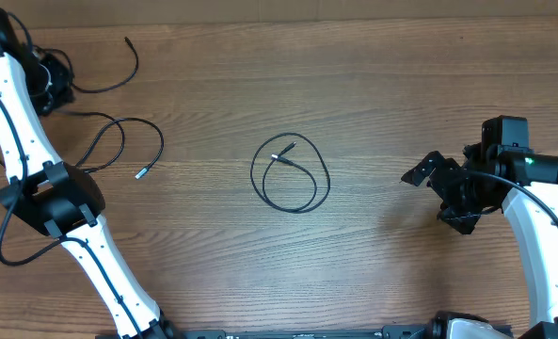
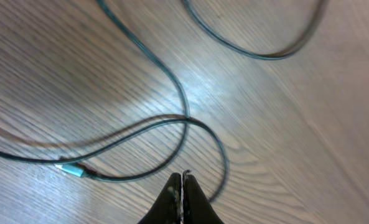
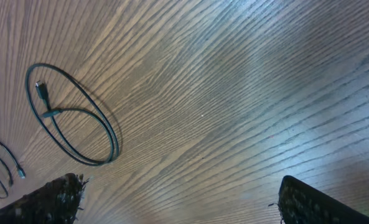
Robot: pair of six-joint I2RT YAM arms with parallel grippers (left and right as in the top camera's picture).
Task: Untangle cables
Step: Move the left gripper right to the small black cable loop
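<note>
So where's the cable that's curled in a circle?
In the overhead view, the looped cable lies alone in the middle of the table; the other cables sit by the left arm.

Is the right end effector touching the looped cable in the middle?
Apart. Overhead shows bare table between the right end effector and the looped cable.

Looped cable [image 3: 115, 144], wooden table [image 3: 234, 93], claw [image 3: 181, 200] spread

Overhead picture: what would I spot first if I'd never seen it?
Probably the black cable curled in a ring at the middle of the wooden table. Next, the white left arm with looser cables trailing beside it, and the right gripper standing wide open on the other side.
</note>
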